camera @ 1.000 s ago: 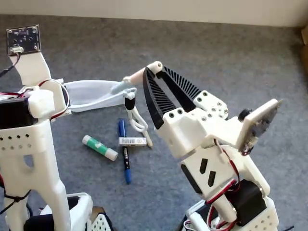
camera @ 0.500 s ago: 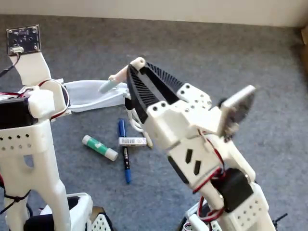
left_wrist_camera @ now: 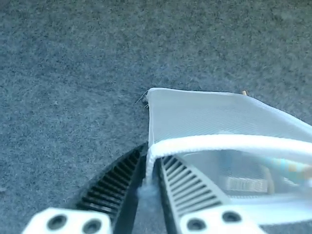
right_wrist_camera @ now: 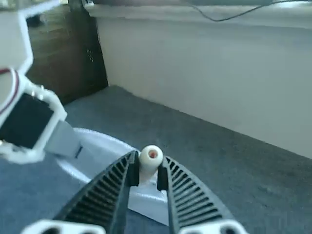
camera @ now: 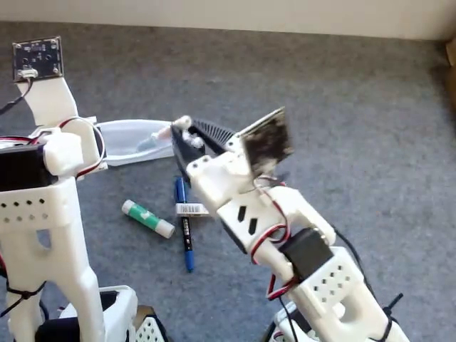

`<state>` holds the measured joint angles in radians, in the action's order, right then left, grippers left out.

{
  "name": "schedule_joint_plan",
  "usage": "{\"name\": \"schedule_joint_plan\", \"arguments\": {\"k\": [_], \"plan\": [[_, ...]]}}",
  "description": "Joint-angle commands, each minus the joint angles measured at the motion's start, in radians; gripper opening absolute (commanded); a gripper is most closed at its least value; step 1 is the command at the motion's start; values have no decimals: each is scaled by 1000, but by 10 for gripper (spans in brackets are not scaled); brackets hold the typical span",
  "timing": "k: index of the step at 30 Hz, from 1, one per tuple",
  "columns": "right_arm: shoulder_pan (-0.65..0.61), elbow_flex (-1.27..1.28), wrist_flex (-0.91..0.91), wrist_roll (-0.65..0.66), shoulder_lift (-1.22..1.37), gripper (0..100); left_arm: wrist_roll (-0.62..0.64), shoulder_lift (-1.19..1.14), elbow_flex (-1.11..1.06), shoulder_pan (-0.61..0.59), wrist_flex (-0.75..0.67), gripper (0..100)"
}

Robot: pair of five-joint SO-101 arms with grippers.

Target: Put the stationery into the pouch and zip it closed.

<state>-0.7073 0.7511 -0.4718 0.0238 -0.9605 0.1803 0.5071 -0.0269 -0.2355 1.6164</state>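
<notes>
Stationery is being fed in piece by piece, and most of what is seen is explained by that. The white translucent mesh pouch (left_wrist_camera: 209,117) is held up above the grey carpet-like counter (camera: 356,107), and its thick white edge band is pinched between the jaws of the left arm (camera: 50,192). Those jaws are seen pressed together on the band in the left wrist view. By this grip the rim is raised off the counter and the mouth is held open, so that something can be slid in without the fabric folding shut.

The cream-white pen with the pale blue tip (camera: 162,134) is clamped in the jaws of the right arm (camera: 271,214). It is gripped close to its butt end, presumably so that the tip can lead into the opening. The tip is seen lying over the pouch near the mouth, and a pale teal shape shows through the mesh (probably that tip, though it cannot be told for certain).

The pieces left on the counter below the pouch include a green-and-white glue stick (camera: 147,218), a slim blue pen (camera: 185,235) and a small white barcode-labelled piece (camera: 194,209) lying across that pen. The zip is not yet closed, and the task is judged to be at an early stage.
</notes>
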Motion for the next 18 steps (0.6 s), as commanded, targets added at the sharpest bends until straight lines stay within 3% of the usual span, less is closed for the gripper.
{"name": "schedule_joint_plan", "arguments": {"k": [1,15,18], "plan": [[-51,36,31,137,-1,5,6,-12,35,19,-5,11],[-94,99,28,147,7,8,6,-13,31,19,-5,11],[-91,94,28,146,4,45,6,-13,31,19,-5,11]]}}
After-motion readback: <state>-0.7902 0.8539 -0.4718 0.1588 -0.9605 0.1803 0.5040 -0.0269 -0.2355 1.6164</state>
